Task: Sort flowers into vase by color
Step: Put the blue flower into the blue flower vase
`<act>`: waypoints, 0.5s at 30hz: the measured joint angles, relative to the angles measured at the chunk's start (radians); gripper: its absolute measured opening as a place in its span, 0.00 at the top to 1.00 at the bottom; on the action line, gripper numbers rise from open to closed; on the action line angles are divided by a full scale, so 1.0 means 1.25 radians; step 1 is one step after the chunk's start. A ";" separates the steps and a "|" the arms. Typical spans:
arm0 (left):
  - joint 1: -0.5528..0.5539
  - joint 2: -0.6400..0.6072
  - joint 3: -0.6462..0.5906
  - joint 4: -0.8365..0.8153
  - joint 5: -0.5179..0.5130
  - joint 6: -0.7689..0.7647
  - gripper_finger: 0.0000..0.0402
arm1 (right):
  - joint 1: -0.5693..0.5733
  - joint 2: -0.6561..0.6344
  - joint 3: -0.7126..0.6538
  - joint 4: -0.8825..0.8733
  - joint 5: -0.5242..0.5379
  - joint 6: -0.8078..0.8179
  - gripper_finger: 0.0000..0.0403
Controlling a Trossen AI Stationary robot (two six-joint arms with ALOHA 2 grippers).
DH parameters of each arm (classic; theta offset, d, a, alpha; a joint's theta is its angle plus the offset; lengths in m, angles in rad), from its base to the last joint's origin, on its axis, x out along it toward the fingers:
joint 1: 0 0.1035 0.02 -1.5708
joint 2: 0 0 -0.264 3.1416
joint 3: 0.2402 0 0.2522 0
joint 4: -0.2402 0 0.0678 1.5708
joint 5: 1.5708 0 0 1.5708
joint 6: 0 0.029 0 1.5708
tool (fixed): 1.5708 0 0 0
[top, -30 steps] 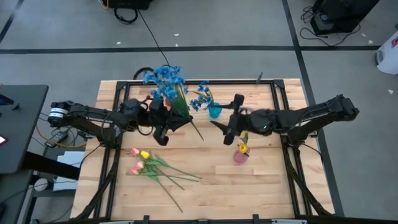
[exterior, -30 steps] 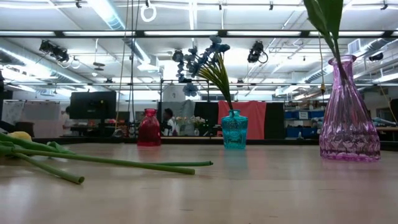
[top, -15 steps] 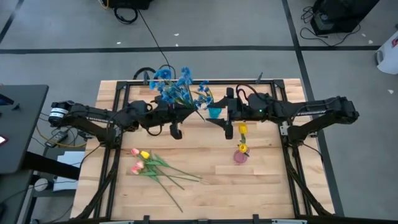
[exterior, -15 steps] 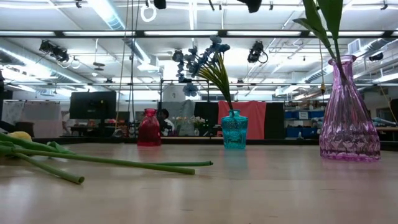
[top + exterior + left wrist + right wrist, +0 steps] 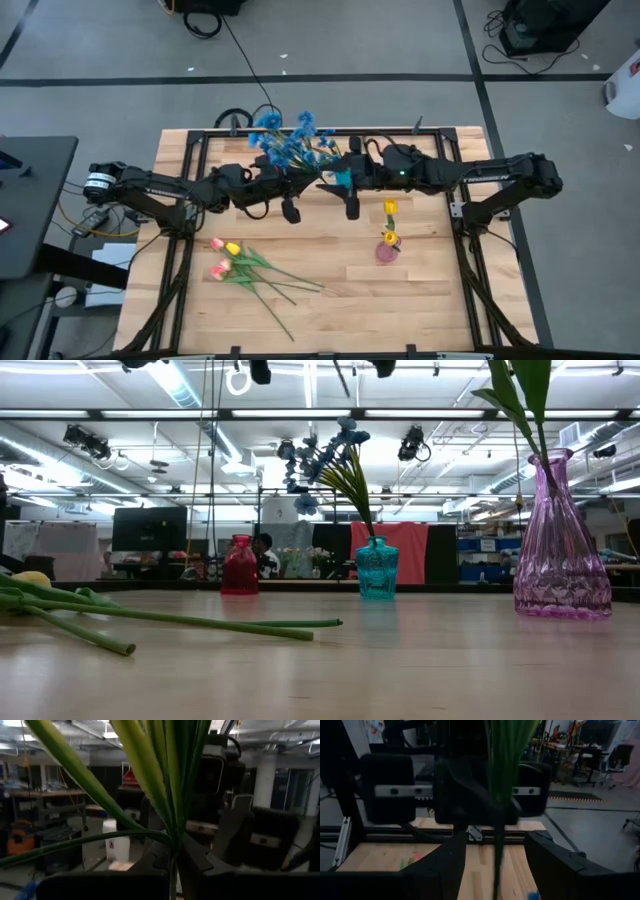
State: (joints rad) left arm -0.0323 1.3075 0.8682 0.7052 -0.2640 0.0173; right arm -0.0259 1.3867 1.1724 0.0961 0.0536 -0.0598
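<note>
Blue flower spray held above the table's far edge, at about twelve o'clock from the table centre, just beside the teal vase that already carried blue blossoms. The left gripper was closed on the stem bundle, judged from the left wrist view. The right gripper faced it with fingers spread about the same stems, probably a handover toward the vase. The spray showed small bright-blue blossoms on long green stems and blade-like leaves. Pink and yellow tulips lay at seven o'clock.
</note>
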 joint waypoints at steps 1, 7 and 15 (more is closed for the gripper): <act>0.000 0.002 0.001 0.001 0.000 0.007 0.95 | -0.001 0.009 0.020 -0.021 -0.002 0.000 0.47; 0.000 0.004 0.025 -0.019 0.003 0.017 0.95 | -0.008 0.043 0.076 -0.132 0.004 0.002 0.49; -0.001 0.004 0.042 -0.075 0.005 0.019 0.95 | -0.010 0.048 0.076 -0.126 0.012 -0.012 0.71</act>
State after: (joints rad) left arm -0.0341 1.3125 0.9211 0.6109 -0.2573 0.0414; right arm -0.0382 1.4467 1.2671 -0.0618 0.0683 -0.0746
